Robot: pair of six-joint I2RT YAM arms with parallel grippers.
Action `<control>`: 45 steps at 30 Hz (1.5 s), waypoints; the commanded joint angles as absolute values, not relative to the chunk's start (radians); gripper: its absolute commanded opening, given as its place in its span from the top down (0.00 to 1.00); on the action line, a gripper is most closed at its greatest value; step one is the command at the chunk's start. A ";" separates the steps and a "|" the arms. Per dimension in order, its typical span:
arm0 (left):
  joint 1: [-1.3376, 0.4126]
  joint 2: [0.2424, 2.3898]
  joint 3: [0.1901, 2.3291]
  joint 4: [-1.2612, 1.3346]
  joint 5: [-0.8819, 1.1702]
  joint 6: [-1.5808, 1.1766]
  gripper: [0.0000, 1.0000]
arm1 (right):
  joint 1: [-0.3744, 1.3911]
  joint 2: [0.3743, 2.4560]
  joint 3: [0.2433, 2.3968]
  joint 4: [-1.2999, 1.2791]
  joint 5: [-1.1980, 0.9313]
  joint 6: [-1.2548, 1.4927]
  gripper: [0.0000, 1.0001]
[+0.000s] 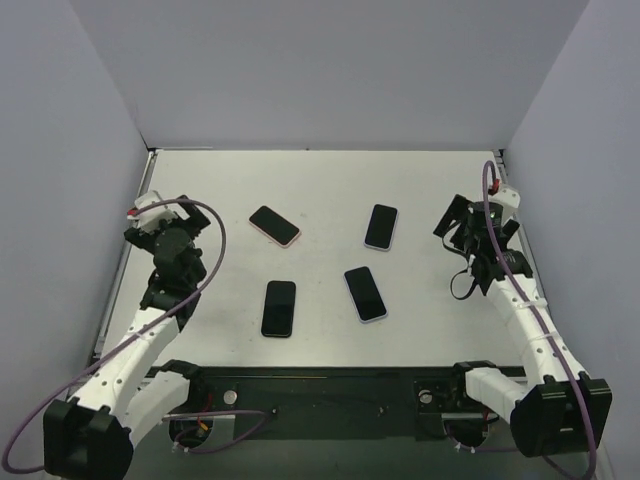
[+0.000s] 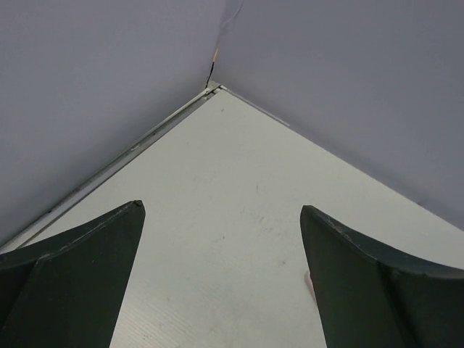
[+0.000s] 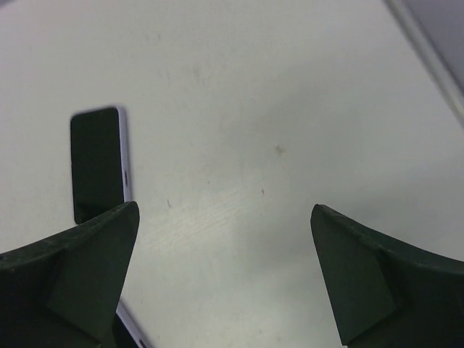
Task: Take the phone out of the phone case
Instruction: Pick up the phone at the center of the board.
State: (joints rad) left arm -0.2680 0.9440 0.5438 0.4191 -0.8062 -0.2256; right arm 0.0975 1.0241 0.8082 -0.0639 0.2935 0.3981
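Observation:
Several phones lie screen-up on the white table (image 1: 330, 190). One has a pink case (image 1: 275, 226), one a pale lilac case (image 1: 381, 227), another pale lilac one (image 1: 365, 294) lies nearer, and an all-black one (image 1: 279, 308) is front left. My left gripper (image 1: 165, 208) is open and empty at the table's left edge, left of the pink-cased phone; a pink sliver (image 2: 309, 283) shows beside its right finger. My right gripper (image 1: 458, 228) is open and empty at the right, beside the lilac phones. One lilac-cased phone (image 3: 99, 163) shows in the right wrist view, and another's edge (image 3: 130, 326) behind the left finger.
Grey walls enclose the table on three sides; the back left corner (image 2: 210, 85) lies ahead of the left gripper. A dark rail (image 1: 320, 385) runs along the near edge between the arm bases. Cables loop beside both arms.

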 commanded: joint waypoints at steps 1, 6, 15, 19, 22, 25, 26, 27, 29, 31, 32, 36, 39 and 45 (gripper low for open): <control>-0.273 0.797 0.719 -0.132 -0.764 -0.574 0.00 | 0.087 1.072 0.833 -0.370 0.009 0.442 0.00; -0.259 0.631 0.779 -0.437 -0.551 -0.673 0.02 | 0.277 1.058 0.833 -0.406 -0.020 0.416 0.00; -0.242 0.483 0.739 -0.575 -0.140 -0.674 0.02 | 0.662 1.423 0.968 -0.517 0.147 0.381 0.00; -0.242 0.564 0.764 -0.653 0.000 -0.652 0.02 | 0.710 1.526 0.989 -0.482 0.137 0.350 0.00; -0.245 0.578 0.749 -0.663 0.092 -0.675 0.02 | 0.710 1.555 0.997 -0.462 0.100 0.310 0.00; -0.247 0.560 0.729 -0.637 0.164 -0.690 0.02 | 0.710 1.606 1.008 -0.463 0.029 0.285 0.00; -0.247 0.549 0.721 -0.627 0.169 -0.699 0.02 | 0.709 1.615 1.009 -0.459 0.019 0.279 0.00; -0.248 0.549 0.715 -0.624 0.184 -0.709 0.02 | 0.710 1.635 1.009 -0.456 0.009 0.278 0.00; -0.253 0.546 0.695 -0.583 0.242 -0.724 0.02 | 0.709 1.655 1.002 -0.439 -0.044 0.273 0.03; -0.264 0.552 0.661 -0.536 0.306 -0.747 0.02 | 0.704 1.667 0.996 -0.422 -0.049 0.288 0.05; -0.268 0.558 0.637 -0.523 0.322 -0.767 0.02 | 0.703 1.681 0.996 -0.417 -0.054 0.290 0.05; -0.313 0.583 0.617 -0.505 0.344 -0.796 0.02 | 0.693 1.710 0.997 -0.402 -0.066 0.316 0.09; -0.356 0.594 0.612 -0.505 0.321 -0.822 0.02 | 0.693 1.726 1.002 -0.411 -0.049 0.324 0.18; -0.435 0.641 0.555 -0.437 0.281 -0.949 0.02 | 0.695 1.736 0.973 -0.361 -0.067 0.337 0.48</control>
